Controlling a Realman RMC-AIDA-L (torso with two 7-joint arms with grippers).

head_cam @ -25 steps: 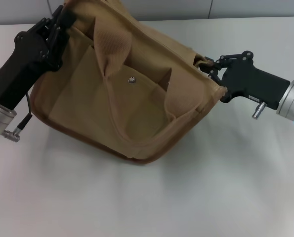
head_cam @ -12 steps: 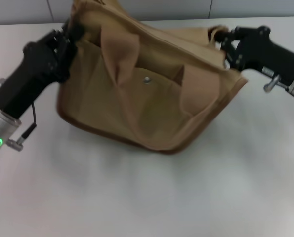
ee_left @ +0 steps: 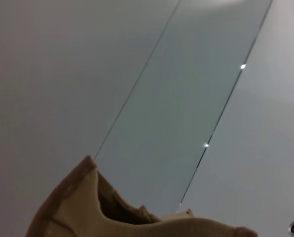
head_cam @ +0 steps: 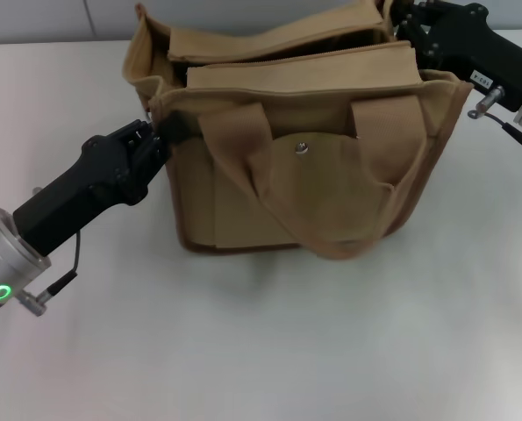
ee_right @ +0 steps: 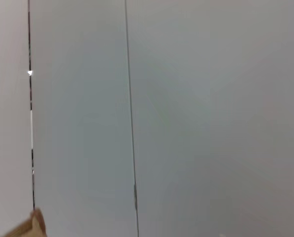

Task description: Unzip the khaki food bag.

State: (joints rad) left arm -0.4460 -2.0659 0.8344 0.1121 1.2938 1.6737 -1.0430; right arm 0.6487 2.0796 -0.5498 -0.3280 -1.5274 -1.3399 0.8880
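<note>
Head view, khaki food bag point(head_cam: 304, 175) now upright, tools gripping both ends

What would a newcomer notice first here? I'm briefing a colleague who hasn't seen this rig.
The khaki food bag stands upright mid-table, front flap with its silver snap facing the camera. The left gripper meets the bag's upper left corner, and the right gripper meets its far right top corner.

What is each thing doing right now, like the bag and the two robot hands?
khaki food bag: standing upright on the table, top gaping, front flap snapped, handle drooping down the front.
left gripper: at the bag's left top corner, pinching the fabric.
right gripper: at the bag's back right top corner.
</note>
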